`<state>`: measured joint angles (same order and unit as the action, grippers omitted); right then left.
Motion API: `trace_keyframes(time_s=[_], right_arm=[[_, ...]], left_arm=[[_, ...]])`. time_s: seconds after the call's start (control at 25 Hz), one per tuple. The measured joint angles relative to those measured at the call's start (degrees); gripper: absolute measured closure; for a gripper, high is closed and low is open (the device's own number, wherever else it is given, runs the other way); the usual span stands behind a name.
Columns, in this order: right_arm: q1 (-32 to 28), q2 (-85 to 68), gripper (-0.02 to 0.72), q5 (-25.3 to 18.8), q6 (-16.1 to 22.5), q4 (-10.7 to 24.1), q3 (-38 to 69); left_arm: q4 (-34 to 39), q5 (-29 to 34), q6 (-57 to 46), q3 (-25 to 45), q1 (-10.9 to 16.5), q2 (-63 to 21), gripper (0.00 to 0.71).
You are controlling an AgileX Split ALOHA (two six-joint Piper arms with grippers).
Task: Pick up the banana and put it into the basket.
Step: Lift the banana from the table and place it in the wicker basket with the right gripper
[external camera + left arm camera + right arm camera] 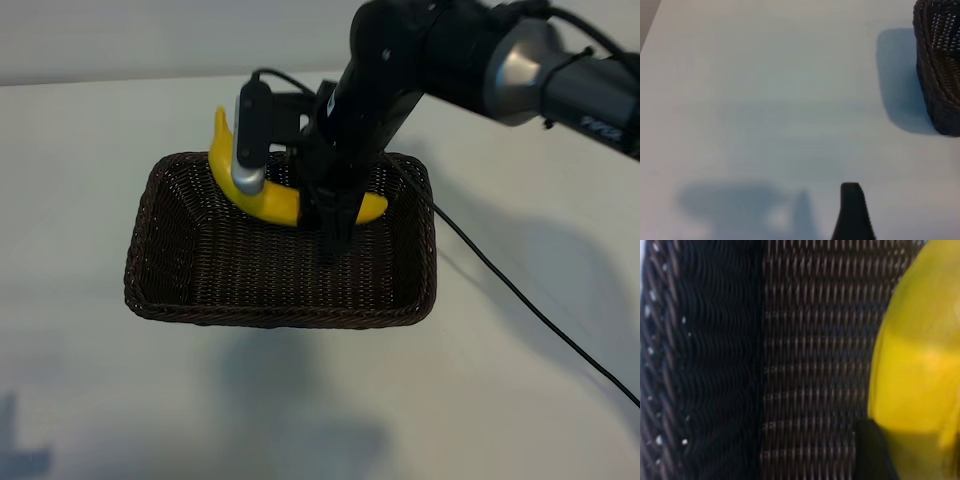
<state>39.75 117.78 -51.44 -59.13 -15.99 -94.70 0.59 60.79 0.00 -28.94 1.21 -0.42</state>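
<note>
Hovering idle over bare table [765, 100] left of the basket [160, 290], jaws apart: left gripper [852, 212]. Carried inside the basket's far half but seemingly not yet set down or released: smooth bright-yellow curved banana [275, 203], clamped in the right gripper [330, 215].

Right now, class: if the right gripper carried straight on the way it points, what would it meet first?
Probably the woven floor of the dark-brown wicker basket; the right gripper points steeply down into it, holding the yellow banana.
</note>
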Motion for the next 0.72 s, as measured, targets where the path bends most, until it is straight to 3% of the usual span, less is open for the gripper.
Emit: trace_keyframes(time_s=[0.72], right_arm=[[0.0,4.4,0.265,0.3,0.4,0.0,0.0]], left_arm=[[0.0,0.0,0.0,0.0,0.0,0.0,0.172]])
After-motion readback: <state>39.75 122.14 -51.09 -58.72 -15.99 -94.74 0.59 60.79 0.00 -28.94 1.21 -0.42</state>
